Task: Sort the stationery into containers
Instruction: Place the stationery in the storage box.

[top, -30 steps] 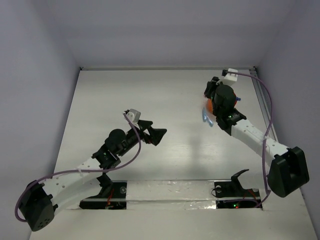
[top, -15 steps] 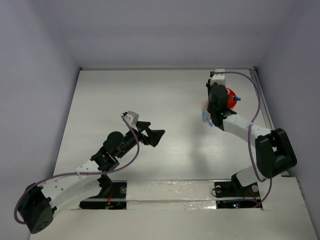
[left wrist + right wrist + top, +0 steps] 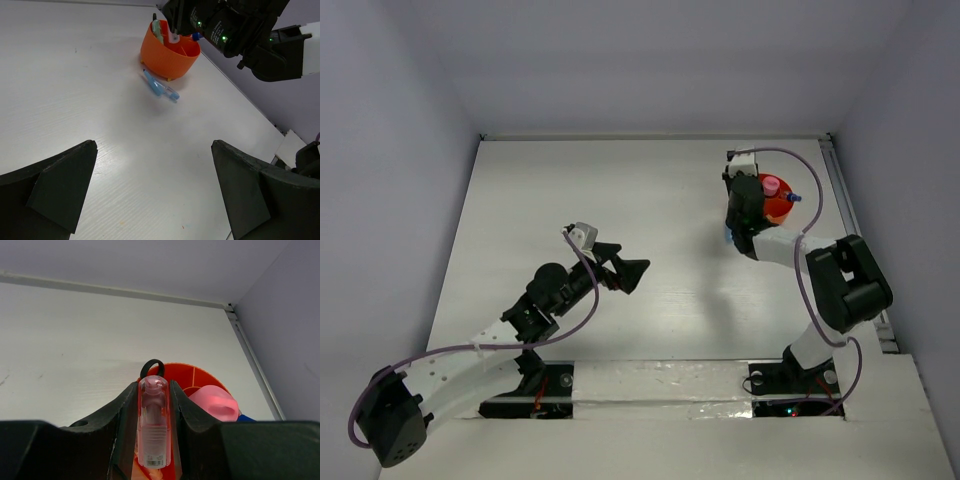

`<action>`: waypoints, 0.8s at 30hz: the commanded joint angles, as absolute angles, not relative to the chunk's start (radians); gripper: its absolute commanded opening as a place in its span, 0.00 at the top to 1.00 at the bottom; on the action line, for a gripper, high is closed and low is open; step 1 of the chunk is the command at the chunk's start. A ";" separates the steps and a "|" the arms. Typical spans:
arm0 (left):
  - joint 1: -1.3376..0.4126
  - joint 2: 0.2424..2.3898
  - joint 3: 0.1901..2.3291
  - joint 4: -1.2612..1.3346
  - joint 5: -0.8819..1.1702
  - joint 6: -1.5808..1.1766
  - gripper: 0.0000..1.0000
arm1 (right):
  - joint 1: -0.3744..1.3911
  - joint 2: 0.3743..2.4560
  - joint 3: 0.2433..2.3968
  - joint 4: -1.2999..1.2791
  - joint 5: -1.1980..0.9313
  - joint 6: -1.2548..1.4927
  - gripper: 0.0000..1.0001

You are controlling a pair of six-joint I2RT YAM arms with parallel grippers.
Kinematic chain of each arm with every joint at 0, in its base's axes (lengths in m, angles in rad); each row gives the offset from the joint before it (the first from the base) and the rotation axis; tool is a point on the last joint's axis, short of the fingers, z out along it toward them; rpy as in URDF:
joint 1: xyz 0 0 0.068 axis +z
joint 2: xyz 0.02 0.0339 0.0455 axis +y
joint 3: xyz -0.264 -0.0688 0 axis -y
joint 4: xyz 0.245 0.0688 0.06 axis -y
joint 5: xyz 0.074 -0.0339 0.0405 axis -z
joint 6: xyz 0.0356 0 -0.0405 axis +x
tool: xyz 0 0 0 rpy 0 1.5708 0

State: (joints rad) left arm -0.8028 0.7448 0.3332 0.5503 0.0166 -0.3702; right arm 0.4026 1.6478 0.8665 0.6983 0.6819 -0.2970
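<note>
At the upper right of the overhead view, the red-orange bowl (image 3: 780,208) stands on the white worktop (image 3: 620,190), close to the right-hand wall. It serves as the one container for the stationery.

The right claw (image 3: 742,205) hangs over the bowl's left rim, clenched on a pink translucent stick (image 3: 152,435). In the right wrist view the stick lies lengthwise between the two black fingers (image 3: 125,425), its rounded end pointing at the bowl. This end-on hold probably lets the stick drop in upright rather than lie across the rim.

Already inside the bowl are a pink-capped bottle (image 3: 215,407), a blue cap (image 3: 245,417) and the black loop of the scissors (image 3: 152,367). A green stick (image 3: 157,30) leans against the inner wall.

A blue stick (image 3: 160,86), perhaps two lying together, rests on the worktop just beside the bowl's base, at the upper middle of the left wrist view. It appears to be the only piece left unsorted.

The left claw (image 3: 625,270) hovers over the middle of the worktop, released and holding nothing, well apart from the bowl. It faces the bowl, so the blue stick lies ahead of its spread fingers. From there it seems both clear of the right arm's drop and placed to reach that stick next.
</note>
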 commanded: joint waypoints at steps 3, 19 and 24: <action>-0.804 0.736 0.319 0.620 0.015 -0.359 0.01 | 0.377 1.680 0.854 0.853 0.736 -0.313 0.95; -0.804 0.747 0.321 0.623 0.012 -0.360 0.01 | 0.359 1.641 0.818 0.775 0.746 -0.187 0.65; -0.804 0.746 0.322 0.620 0.009 -0.359 0.01 | 0.359 1.562 0.848 0.629 0.695 -0.120 0.47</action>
State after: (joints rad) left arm -0.8028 0.7513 0.3248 0.5617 0.0143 -0.3702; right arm 0.3660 1.6398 0.8169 0.6849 0.7155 -0.1867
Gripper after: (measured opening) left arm 0.990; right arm 0.501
